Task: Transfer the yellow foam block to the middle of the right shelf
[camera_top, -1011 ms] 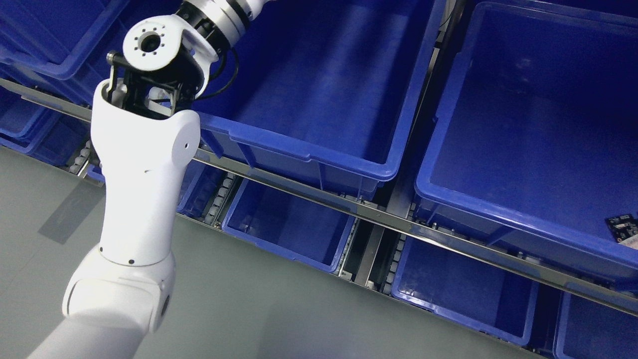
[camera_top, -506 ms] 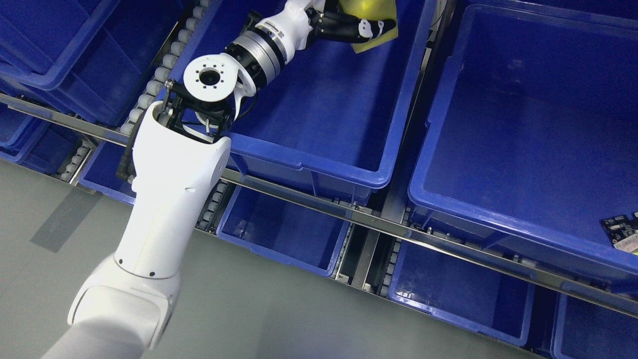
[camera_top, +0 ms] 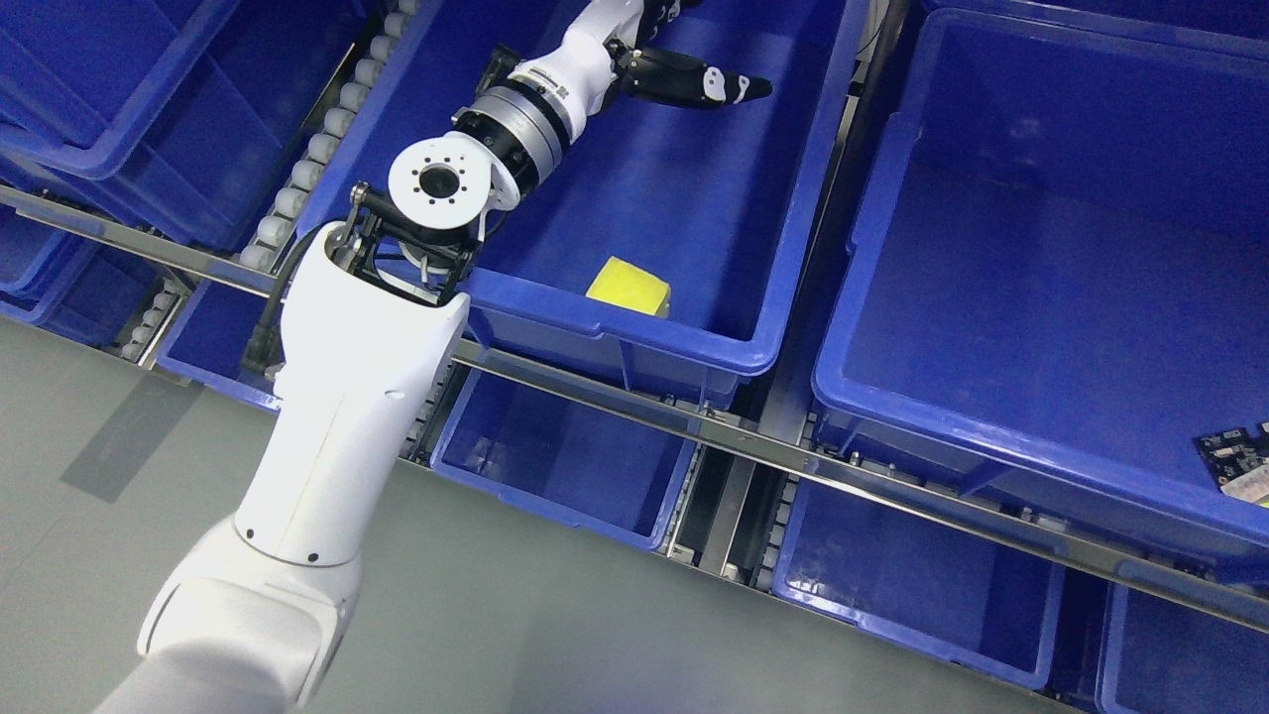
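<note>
The yellow foam block (camera_top: 630, 286) lies on the floor of the middle blue bin (camera_top: 694, 342), close to its front wall. My left hand (camera_top: 694, 74) hangs over the back of the same bin, well above and behind the block. Its black fingers (camera_top: 709, 84) are stretched out and hold nothing. The left arm (camera_top: 337, 416) rises from the lower left across the bin's front left corner. The right arm is not in view.
A larger blue bin (camera_top: 1041, 297) stands to the right, with a small circuit board (camera_top: 1239, 456) at its right edge. More blue bins sit on the shelf below and at the far left. A metal rail (camera_top: 753, 446) runs along the front, and rollers (camera_top: 327, 129) along the left.
Half a second ago the left hand held the yellow block over the bin's back. It has let go, and the block now lies near the bin's front wall. The camera view also shifted earlier.
</note>
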Controlling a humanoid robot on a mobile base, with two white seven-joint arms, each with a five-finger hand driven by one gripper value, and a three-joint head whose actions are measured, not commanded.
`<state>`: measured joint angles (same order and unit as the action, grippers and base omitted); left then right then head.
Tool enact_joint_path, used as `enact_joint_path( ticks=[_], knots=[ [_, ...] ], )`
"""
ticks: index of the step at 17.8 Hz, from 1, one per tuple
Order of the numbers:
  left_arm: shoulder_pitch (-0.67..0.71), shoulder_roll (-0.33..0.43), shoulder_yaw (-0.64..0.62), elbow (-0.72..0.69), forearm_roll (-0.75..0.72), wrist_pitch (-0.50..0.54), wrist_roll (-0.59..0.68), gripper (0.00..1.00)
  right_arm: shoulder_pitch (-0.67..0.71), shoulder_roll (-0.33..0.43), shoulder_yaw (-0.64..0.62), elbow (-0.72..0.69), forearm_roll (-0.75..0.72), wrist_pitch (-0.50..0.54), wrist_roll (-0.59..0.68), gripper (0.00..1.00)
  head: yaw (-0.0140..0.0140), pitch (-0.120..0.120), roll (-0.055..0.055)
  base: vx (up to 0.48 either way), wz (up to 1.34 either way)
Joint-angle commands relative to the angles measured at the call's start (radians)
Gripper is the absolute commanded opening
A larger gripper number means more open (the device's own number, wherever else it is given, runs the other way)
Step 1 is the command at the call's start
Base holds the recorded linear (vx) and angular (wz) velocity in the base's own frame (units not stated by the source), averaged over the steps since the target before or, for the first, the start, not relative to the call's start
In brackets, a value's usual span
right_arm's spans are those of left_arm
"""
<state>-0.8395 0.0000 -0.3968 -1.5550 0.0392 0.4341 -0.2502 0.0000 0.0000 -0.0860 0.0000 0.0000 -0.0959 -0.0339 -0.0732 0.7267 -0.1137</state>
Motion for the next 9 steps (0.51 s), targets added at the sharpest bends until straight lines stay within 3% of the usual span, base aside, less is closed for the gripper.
enact_joint_path(
  ticks=[1,4,7,9],
  knots=[
    [-0.003,0.017,0.165,-0.105,0.205,-0.052,0.055,1.00,0.002,-0.017,0.000,-0.017,0.003,0.001,0.000,1.00,0.0000,0.000,0.000,0.000,0.00],
    [0.029,0.017,0.254,-0.112,0.301,-0.168,0.155,1.00,0.002,-0.017,-0.001,-0.017,0.003,0.001,0.000,1.00,0.0000,0.000,0.000,0.000,0.00],
    [0.176,0.017,0.268,-0.168,0.306,-0.182,0.144,1.00,0.002,-0.017,0.000,-0.017,0.003,0.001,0.000,1.00,0.0000,0.000,0.000,0.000,0.00],
    [0.232,0.017,0.306,-0.168,0.306,-0.208,0.054,1.00,0.002,-0.017,0.000,-0.017,0.003,0.001,0.000,1.00,0.0000,0.000,0.000,0.000,0.00]
  ],
)
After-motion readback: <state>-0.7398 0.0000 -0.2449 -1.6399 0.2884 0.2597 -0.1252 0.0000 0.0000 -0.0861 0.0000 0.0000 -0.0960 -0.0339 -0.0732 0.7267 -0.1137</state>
